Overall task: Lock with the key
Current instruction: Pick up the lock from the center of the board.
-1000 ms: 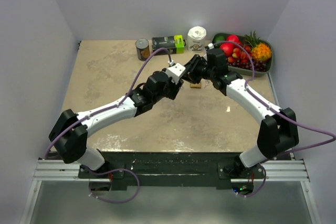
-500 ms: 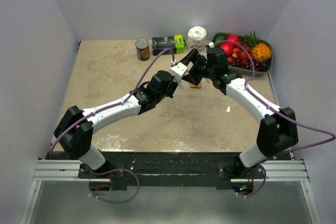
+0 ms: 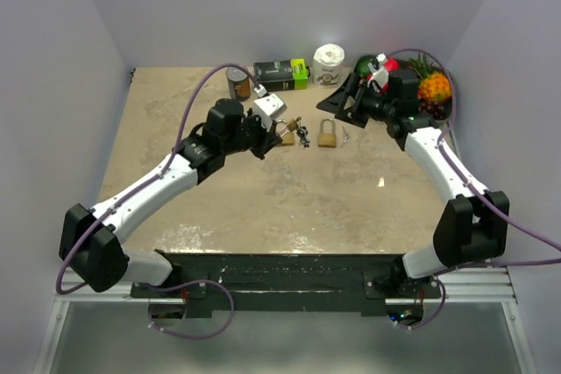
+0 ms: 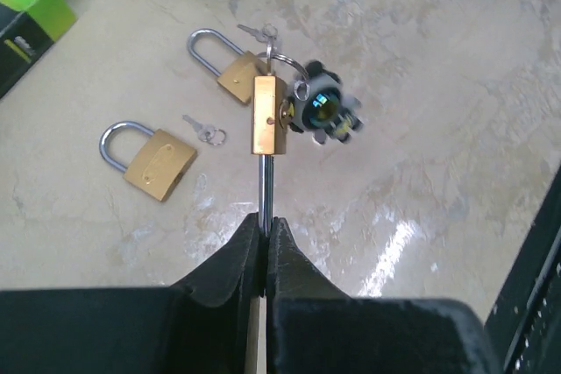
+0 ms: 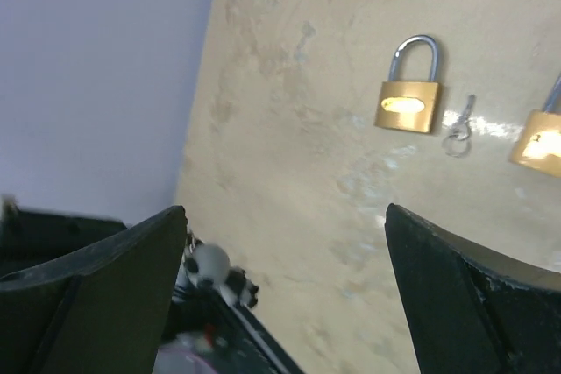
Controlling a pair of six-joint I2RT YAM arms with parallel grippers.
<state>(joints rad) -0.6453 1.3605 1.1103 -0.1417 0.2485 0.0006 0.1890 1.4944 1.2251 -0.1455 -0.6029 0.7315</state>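
Over mottled beige tabletop (image 4: 438, 85), left claw (image 4: 265, 234) pinches steel-shackled brass padlock (image 4: 265, 116).

Beige marbled surface (image 3: 263, 190), pale lilac walls around. Along back edge, left to right: tin can (image 3: 237, 82) upright, black-and-green box (image 3: 282, 72) lying flat just beside it, white round container (image 3: 329, 62), then dark tray (image 3: 451, 102) of fruit in the right corner. Orange spiky fruit (image 3: 436, 86) visible in tray, other fruit partly hidden. Left wrist view: box corner and container at top left.
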